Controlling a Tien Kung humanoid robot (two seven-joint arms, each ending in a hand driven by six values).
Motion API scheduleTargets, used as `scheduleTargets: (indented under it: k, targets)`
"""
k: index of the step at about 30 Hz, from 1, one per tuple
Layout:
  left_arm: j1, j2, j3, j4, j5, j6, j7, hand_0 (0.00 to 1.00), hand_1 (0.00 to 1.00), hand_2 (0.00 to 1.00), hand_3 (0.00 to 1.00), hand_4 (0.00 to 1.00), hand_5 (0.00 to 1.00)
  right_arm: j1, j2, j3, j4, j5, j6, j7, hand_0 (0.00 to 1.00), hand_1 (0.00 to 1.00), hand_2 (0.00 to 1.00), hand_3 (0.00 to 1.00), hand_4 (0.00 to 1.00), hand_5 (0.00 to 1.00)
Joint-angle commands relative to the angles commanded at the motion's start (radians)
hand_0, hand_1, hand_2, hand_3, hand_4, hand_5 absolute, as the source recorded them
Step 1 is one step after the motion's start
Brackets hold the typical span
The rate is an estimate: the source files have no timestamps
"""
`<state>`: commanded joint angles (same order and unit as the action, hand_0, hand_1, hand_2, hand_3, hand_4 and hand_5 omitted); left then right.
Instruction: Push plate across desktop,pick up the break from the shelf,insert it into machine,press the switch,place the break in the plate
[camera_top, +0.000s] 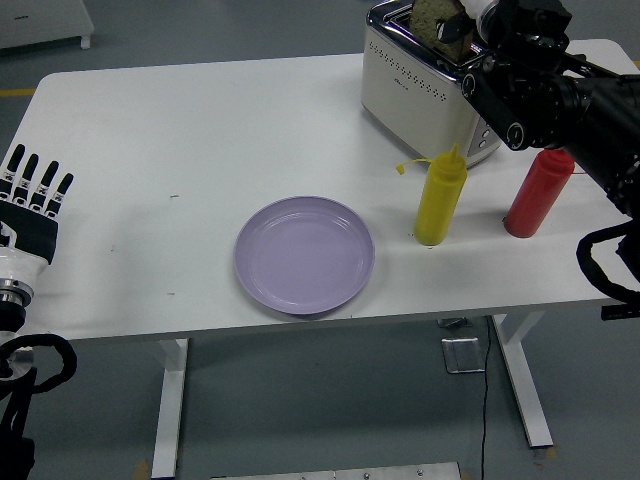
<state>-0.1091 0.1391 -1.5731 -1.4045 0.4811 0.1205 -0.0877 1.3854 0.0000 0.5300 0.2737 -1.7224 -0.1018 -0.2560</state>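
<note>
1. My right hand (490, 22) grips the bread slice (438, 20) above the toaster (420, 85) slot; left hand (30, 200) rests open at the table's edge.
2. I'd lift straight clear, then carry over the bottles to the purple plate (304, 254).

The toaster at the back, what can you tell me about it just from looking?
The toaster is a boxy machine with a cream-coloured side panel, rows of small dots punched in it, and shiny chrome trim along the top and end. It stands upright near the table's far edge, behind the yellow bottle. A slice of bread sticks up from its top slot, with the robot's right hand at it. Part of its right end is hidden by that black arm.
</note>
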Motion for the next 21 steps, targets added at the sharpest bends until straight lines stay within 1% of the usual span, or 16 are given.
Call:
scheduleTargets:
  k: [2, 3, 8, 9, 10, 12, 14, 15, 20, 21]
  targets:
    - [0.003, 0.000, 0.002, 0.000, 0.000, 0.000, 0.000, 0.853, 0.894, 0.976, 0.832, 0.645, 0.998, -0.002, 0.000, 0.007, 0.011, -0.021, -0.031, 0.001, 0.231, 0.334, 0.437, 0.532, 0.385, 0.116]
    - [0.005, 0.000, 0.003, -0.001, -0.001, 0.000, 0.000, 0.853, 0.894, 0.976, 0.831, 0.646, 0.998, -0.003, 0.000, 0.013, 0.017, -0.032, -0.045, 0.002, 0.258, 0.295, 0.409, 0.514, 0.237, 0.084]
    - [0.014, 0.003, 0.009, -0.005, -0.001, 0.000, -0.001, 0.853, 0.894, 0.976, 0.831, 0.646, 0.998, -0.011, -0.003, 0.061, 0.063, -0.101, -0.134, 0.019, 0.258, 0.295, 0.409, 0.514, 0.237, 0.084]
    - [0.015, 0.004, 0.011, -0.005, -0.002, 0.000, -0.001, 0.854, 0.894, 0.976, 0.831, 0.646, 0.998, -0.012, -0.006, 0.070, 0.074, -0.111, -0.154, 0.025, 0.254, 0.285, 0.396, 0.501, 0.200, 0.074]
    - [0.017, 0.004, 0.013, -0.006, -0.002, 0.000, -0.001, 0.854, 0.894, 0.976, 0.831, 0.646, 0.998, -0.014, -0.012, 0.079, 0.087, -0.119, -0.173, 0.032, 0.254, 0.285, 0.396, 0.501, 0.200, 0.074]
    - [0.020, 0.006, 0.015, -0.007, -0.002, 0.000, -0.001, 0.854, 0.894, 0.976, 0.831, 0.646, 0.998, -0.016, -0.030, 0.092, 0.116, -0.128, -0.203, 0.044, 0.254, 0.285, 0.396, 0.501, 0.200, 0.074]
    - [0.023, 0.007, 0.016, -0.007, -0.002, 0.000, -0.002, 0.854, 0.894, 0.976, 0.831, 0.646, 0.998, -0.018, -0.049, 0.102, 0.144, -0.129, -0.221, 0.053, 0.254, 0.285, 0.396, 0.501, 0.200, 0.074]
    - [0.024, 0.006, 0.015, -0.007, -0.002, 0.000, -0.002, 0.855, 0.894, 0.976, 0.831, 0.646, 0.998, -0.019, -0.065, 0.107, 0.165, -0.128, -0.229, 0.057, 0.258, 0.285, 0.391, 0.499, 0.167, 0.050]
    - [0.028, 0.007, 0.008, -0.009, 0.000, 0.000, -0.003, 0.855, 0.894, 0.976, 0.831, 0.646, 0.998, -0.028, -0.133, 0.123, 0.264, -0.107, -0.238, 0.065, 0.258, 0.285, 0.391, 0.499, 0.167, 0.050]
    - [0.028, 0.008, 0.007, -0.010, 0.000, 0.000, -0.003, 0.856, 0.894, 0.976, 0.832, 0.646, 0.998, -0.031, -0.149, 0.128, 0.287, -0.100, -0.237, 0.065, 0.256, 0.285, 0.388, 0.497, 0.150, 0.043]
